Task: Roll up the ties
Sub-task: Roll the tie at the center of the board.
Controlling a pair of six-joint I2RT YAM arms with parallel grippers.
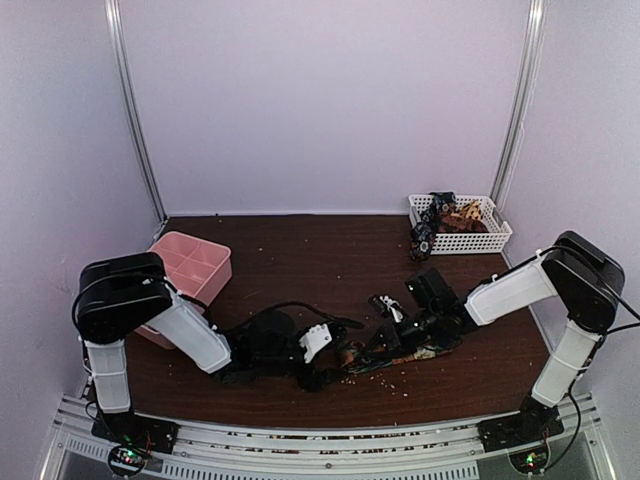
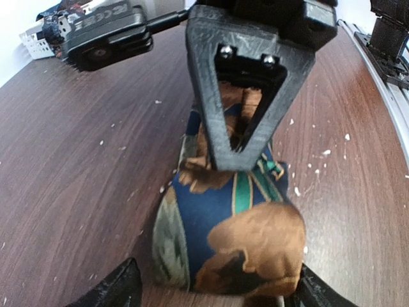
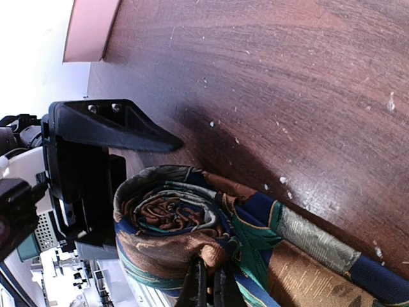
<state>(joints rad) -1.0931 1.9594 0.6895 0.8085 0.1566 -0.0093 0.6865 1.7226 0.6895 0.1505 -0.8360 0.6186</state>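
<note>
Coiled navy, brown and green tie (image 2: 230, 236) is lying inside the parted left gripper (image 2: 214, 291); right gripper (image 3: 208, 288) is clamping its coil.

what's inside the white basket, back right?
Patterned ties lie piled in the white basket: brown-orange fabric, plus a dark one draped over its left rim. Their count and the basket floor beneath them are hidden.

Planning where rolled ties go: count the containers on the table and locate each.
2. A pink divided box at the left edge; a white mesh basket at the back right corner, holding patterned ties. No other shows; a small one could be hidden.
</note>
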